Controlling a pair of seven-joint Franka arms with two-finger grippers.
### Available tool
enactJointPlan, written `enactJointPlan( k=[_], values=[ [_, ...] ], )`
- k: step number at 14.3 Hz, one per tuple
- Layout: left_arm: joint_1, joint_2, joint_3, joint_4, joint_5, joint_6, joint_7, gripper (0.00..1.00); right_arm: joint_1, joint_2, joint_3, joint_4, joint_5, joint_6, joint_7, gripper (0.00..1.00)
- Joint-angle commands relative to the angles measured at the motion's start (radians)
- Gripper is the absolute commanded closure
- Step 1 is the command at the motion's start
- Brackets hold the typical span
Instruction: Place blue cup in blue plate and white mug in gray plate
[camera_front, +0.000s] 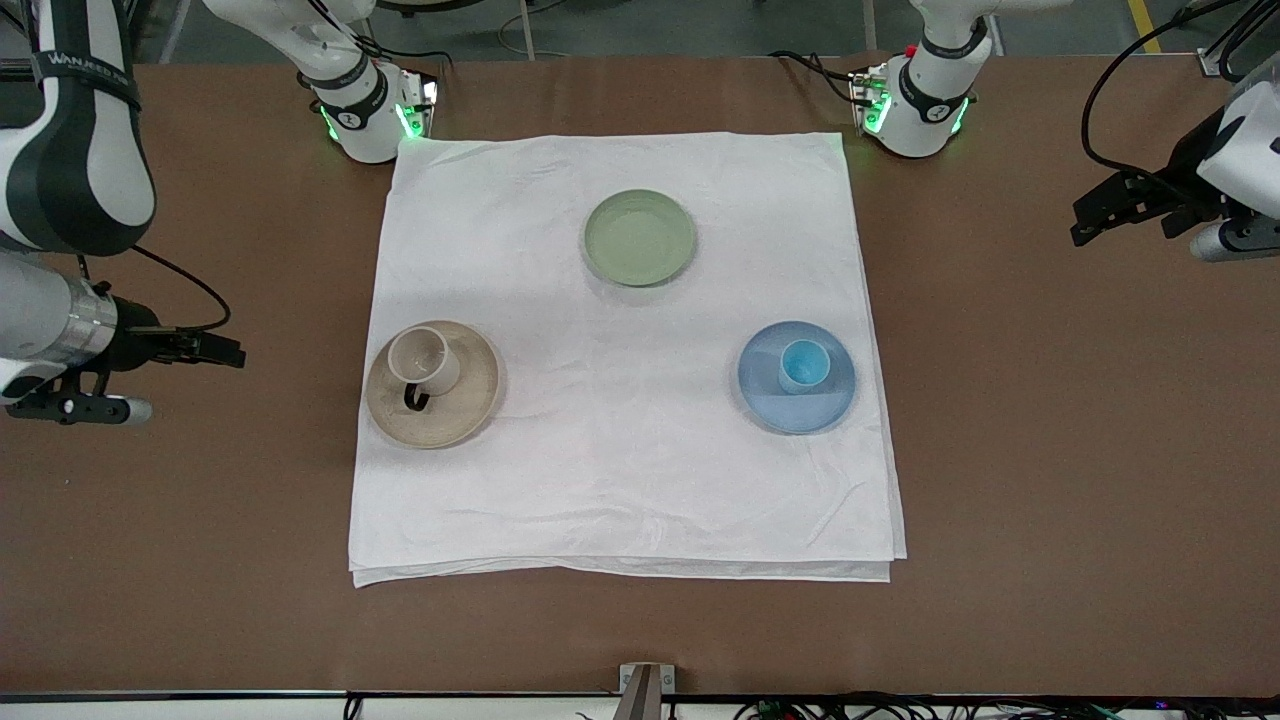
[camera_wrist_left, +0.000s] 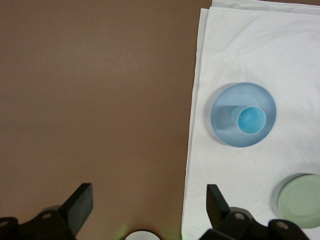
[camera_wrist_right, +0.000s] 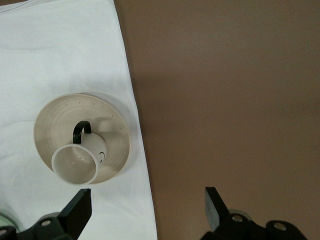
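Grippers hang off the cloth at both ends of the table, each with fingers spread wide and holding nothing: the left gripper (camera_wrist_left: 150, 205) over bare brown table (camera_front: 1050, 450) at its own end, the right gripper (camera_wrist_right: 148, 207) likewise at the other. The left arm is almost still; the right arm is moving. On the white cloth (camera_front: 620, 470) the blue cup (camera_front: 804, 366) stands upright in the blue plate (camera_front: 797, 410), and the white mug (camera_front: 424, 362) sits on the gray plate (camera_front: 470, 400), dark handle toward the front camera. A green plate (camera_front: 639, 238) lies empty nearer the bases. Each wrist view shows only its own end's plate clearly; the left one catches most of the green plate.
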Motion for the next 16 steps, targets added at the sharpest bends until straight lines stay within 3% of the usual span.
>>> enactJointPlan(
  k=[1,5,16],
  values=[
    [0.016,-0.004,0.006,0.001,-0.015,0.008,0.046,0.00,-0.061,-0.011,0.017,0.058,0.000,-0.074,-0.010,0.00],
    [0.020,-0.004,0.008,0.001,-0.025,0.008,0.058,0.00,-0.070,0.003,0.019,0.150,-0.006,-0.126,-0.012,0.00],
    [0.017,-0.017,0.006,-0.008,-0.024,0.000,0.057,0.00,-0.018,-0.068,0.025,0.088,-0.012,-0.169,0.008,0.00]
  ],
)
